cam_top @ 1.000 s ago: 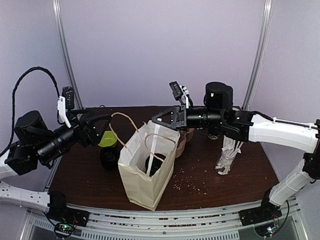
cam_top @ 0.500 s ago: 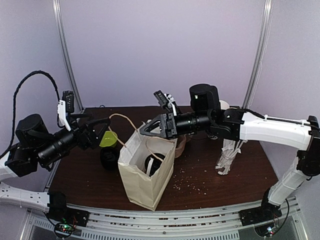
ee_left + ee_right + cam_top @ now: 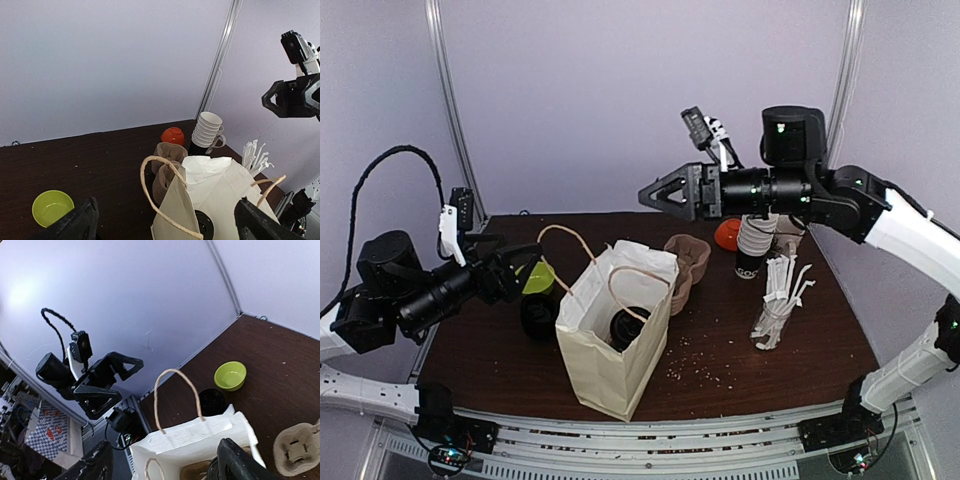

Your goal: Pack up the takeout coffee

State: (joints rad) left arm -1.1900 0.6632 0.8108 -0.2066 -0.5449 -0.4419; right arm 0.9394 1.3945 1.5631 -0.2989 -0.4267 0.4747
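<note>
The right gripper is held with jaws spread and nothing between them. The coffee is seen well below its fingertips, inside the bag, with only the black lid showing. The left gripper is likewise spread wide, with the bag just ahead of it.

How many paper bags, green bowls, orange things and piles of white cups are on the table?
paper bag: 1
green bowl: 1
orange thing: 1
pile of white cups: 1
Total: 4
</note>
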